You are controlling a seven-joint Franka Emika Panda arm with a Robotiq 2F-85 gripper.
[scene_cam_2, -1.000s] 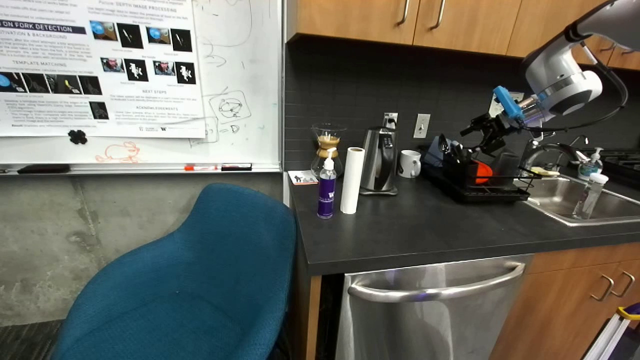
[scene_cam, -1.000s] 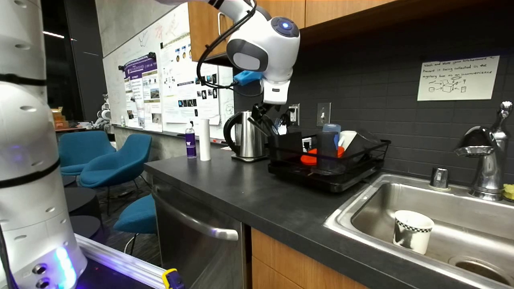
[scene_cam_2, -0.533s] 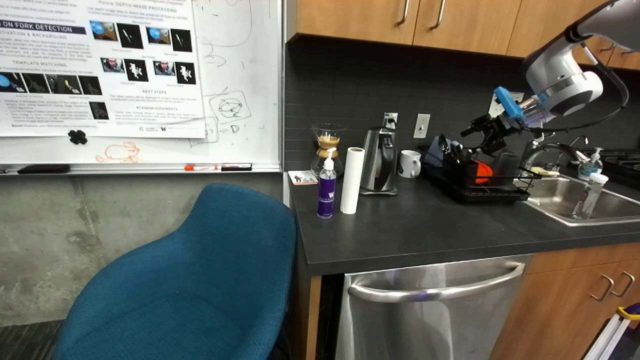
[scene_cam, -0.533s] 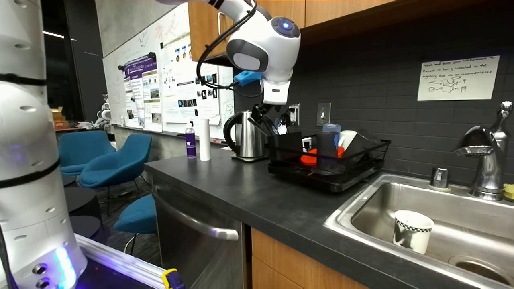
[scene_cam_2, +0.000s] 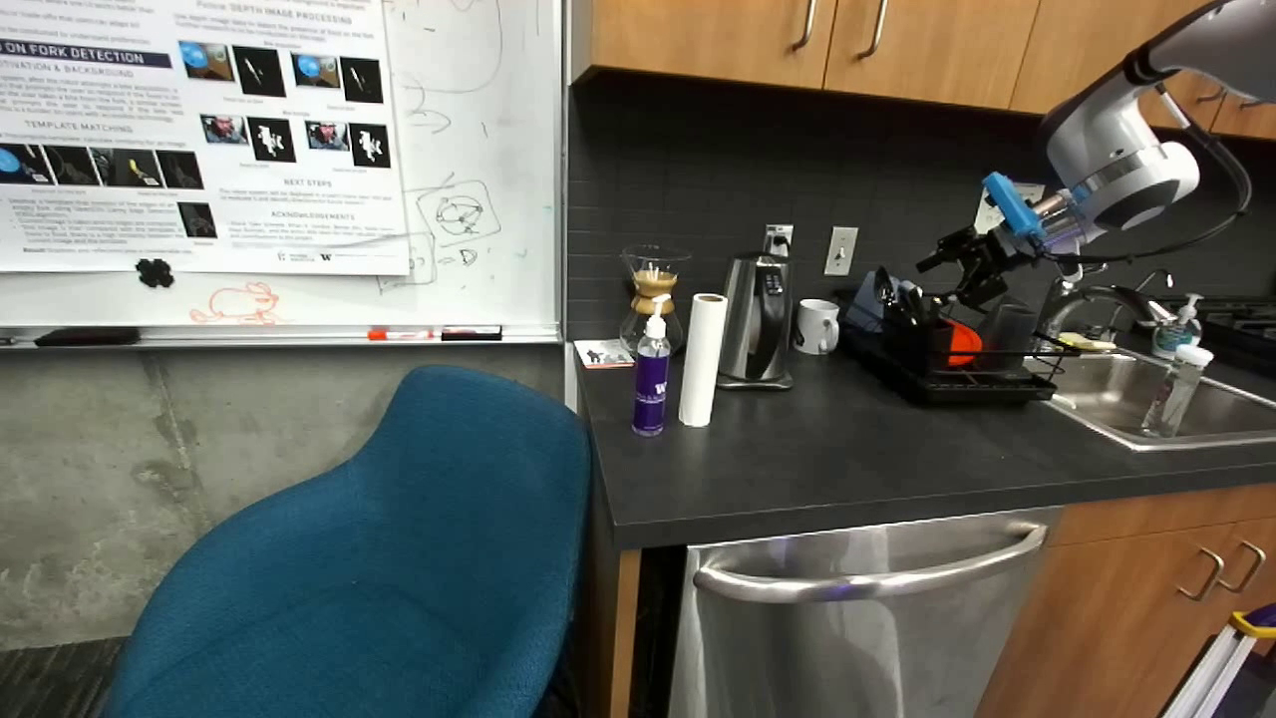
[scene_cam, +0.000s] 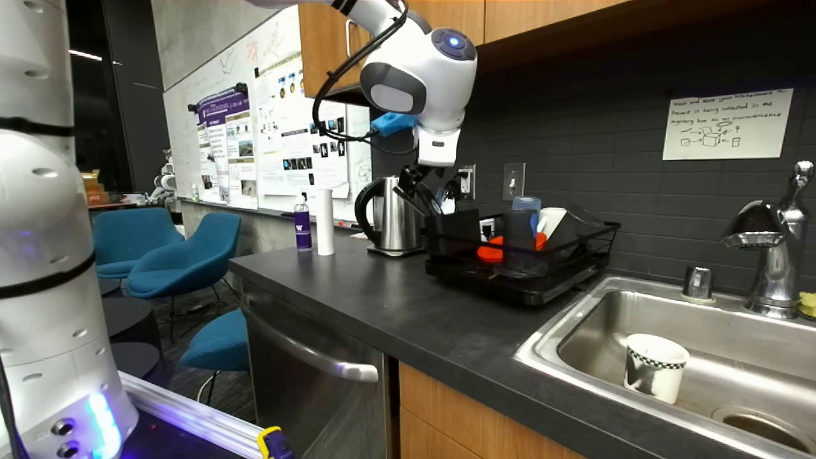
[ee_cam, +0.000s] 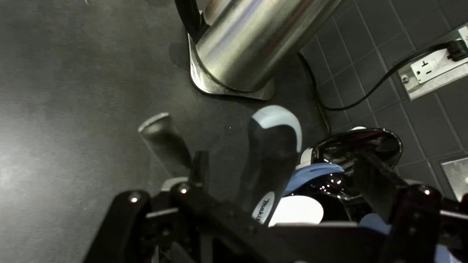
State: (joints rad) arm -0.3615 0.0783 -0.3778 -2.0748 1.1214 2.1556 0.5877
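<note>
My gripper (ee_cam: 280, 162) stands open above the utensil holder, its two dark fingers spread wide in the wrist view. Between them, lower down, appear a black handle (ee_cam: 272, 153) with a pale tip and an oval label, a blue utensil (ee_cam: 310, 174), a white rounded piece (ee_cam: 299, 209) and a glossy black utensil (ee_cam: 360, 160). Another dark handle (ee_cam: 166, 146) pokes up beside the left finger. Nothing looks held; whether a finger touches a utensil I cannot tell. In an exterior view the gripper (scene_cam_2: 947, 279) hangs over the black holder (scene_cam_2: 912, 344) in the dish rack.
A steel kettle (scene_cam: 398, 220) stands near the rack (scene_cam: 539, 296), which also holds a red item (scene_cam: 491, 250) and cups. Beyond are a white mug (scene_cam_2: 817, 327), a paper roll (scene_cam_2: 704, 359) and a purple bottle (scene_cam_2: 651, 384). A checkered cup (scene_cam: 655, 370) sits in the sink (scene_cam: 586, 328).
</note>
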